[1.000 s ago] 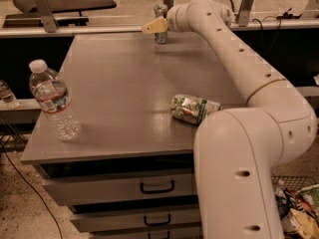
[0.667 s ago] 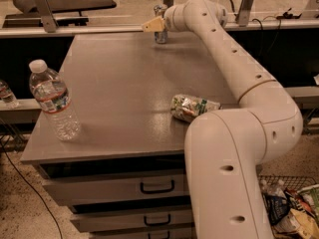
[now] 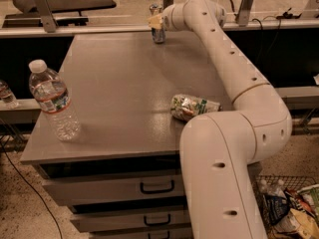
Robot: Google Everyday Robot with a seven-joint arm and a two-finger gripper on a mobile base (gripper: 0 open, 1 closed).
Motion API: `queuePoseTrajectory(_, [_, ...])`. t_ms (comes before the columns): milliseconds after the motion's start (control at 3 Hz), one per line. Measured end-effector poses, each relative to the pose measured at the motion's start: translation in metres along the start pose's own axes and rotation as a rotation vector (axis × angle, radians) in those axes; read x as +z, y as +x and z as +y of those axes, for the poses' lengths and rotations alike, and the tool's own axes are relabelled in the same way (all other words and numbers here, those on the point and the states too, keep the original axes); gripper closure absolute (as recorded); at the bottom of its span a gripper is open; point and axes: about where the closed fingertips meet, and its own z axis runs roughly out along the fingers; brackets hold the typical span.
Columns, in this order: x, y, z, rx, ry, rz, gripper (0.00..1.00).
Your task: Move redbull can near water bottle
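Observation:
The redbull can [image 3: 158,32] is a slim silver can with blue patches. It stands upright at the far edge of the grey table [image 3: 124,88]. My gripper [image 3: 156,21] is at the end of the white arm that reaches across the table, and it sits right at the can's upper part. The water bottle [image 3: 52,101] is clear, with a white cap and a white-red-green label band. It stands upright near the table's front left corner, far from the can.
A wider green-and-white can [image 3: 193,106] lies on its side at the table's right, next to my arm's lower link. Drawers [image 3: 124,188] sit under the table. A second bottle [image 3: 6,94] stands off the table at the left. Litter lies in a wire basket at lower right.
The arm's lower link has shifted slightly left in view. The gripper stays at the redbull can, which has shifted slightly left.

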Motion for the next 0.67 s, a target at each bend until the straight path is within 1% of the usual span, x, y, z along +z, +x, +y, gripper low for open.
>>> queuePoseTrajectory(333, [-0.020, -0.035, 0.017, -0.050, -0.075, -0.060, 0.86])
queuePoseTrajectory(667, [-0.053, -0.063, 0.051, -0.153, -0.197, -0.090, 1.00])
